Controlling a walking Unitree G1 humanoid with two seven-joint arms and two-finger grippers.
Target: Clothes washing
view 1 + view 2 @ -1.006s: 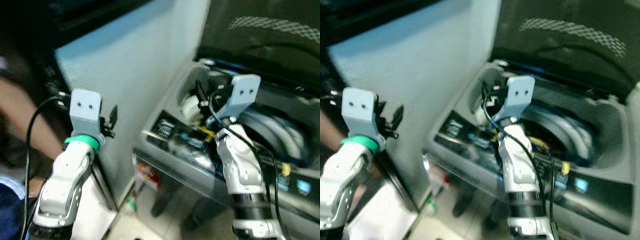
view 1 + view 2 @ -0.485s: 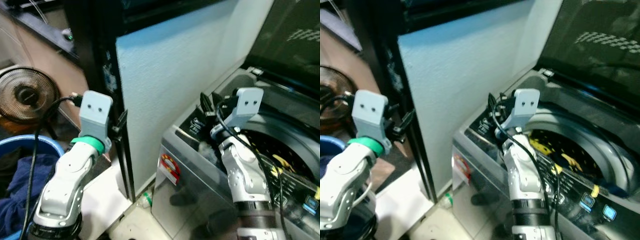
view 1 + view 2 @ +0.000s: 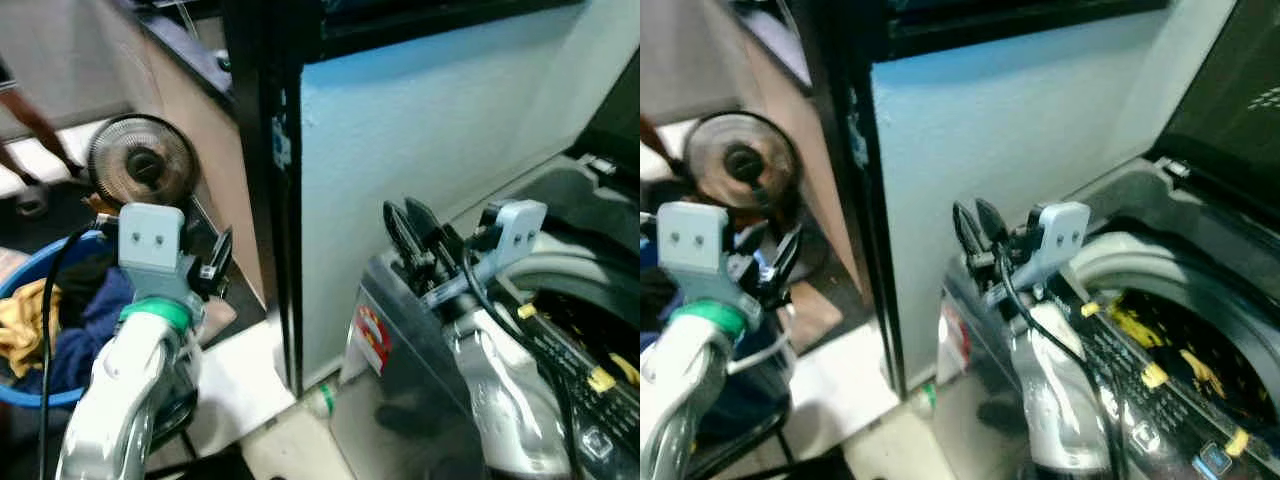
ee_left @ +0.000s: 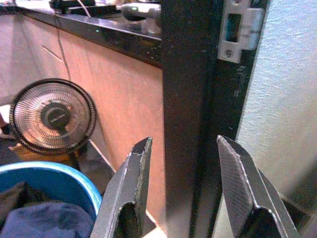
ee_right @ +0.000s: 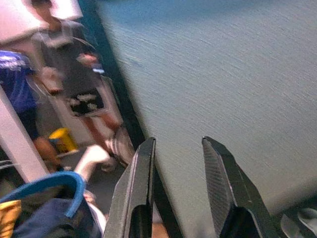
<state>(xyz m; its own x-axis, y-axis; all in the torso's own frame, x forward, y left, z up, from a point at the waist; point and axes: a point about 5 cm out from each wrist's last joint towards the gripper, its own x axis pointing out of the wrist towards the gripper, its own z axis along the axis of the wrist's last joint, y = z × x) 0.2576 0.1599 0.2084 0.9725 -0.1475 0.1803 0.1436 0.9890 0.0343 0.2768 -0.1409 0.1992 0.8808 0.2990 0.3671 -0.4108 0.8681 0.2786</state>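
Note:
A blue laundry basket rests on a black-legged stand at the left, holding a yellow cloth and a dark blue cloth. The grey top-loading washing machine is at the right with its lid up. Yellow and dark items lie in its drum. My left gripper is raised just right of the basket, open and empty; through its wrist camera the fingers frame a black door post. My right gripper hovers over the washer's front left corner, open and empty.
A round floor fan stands behind the basket against a brown cabinet. A pale blue-white wall panel rises between the door post and the washer. People stand further back. A small green-capped bottle lies by the washer's foot.
The camera has swung left: the washer slid to the right of the picture and the basket and fan came into view. Both arms stay raised with open fingers.

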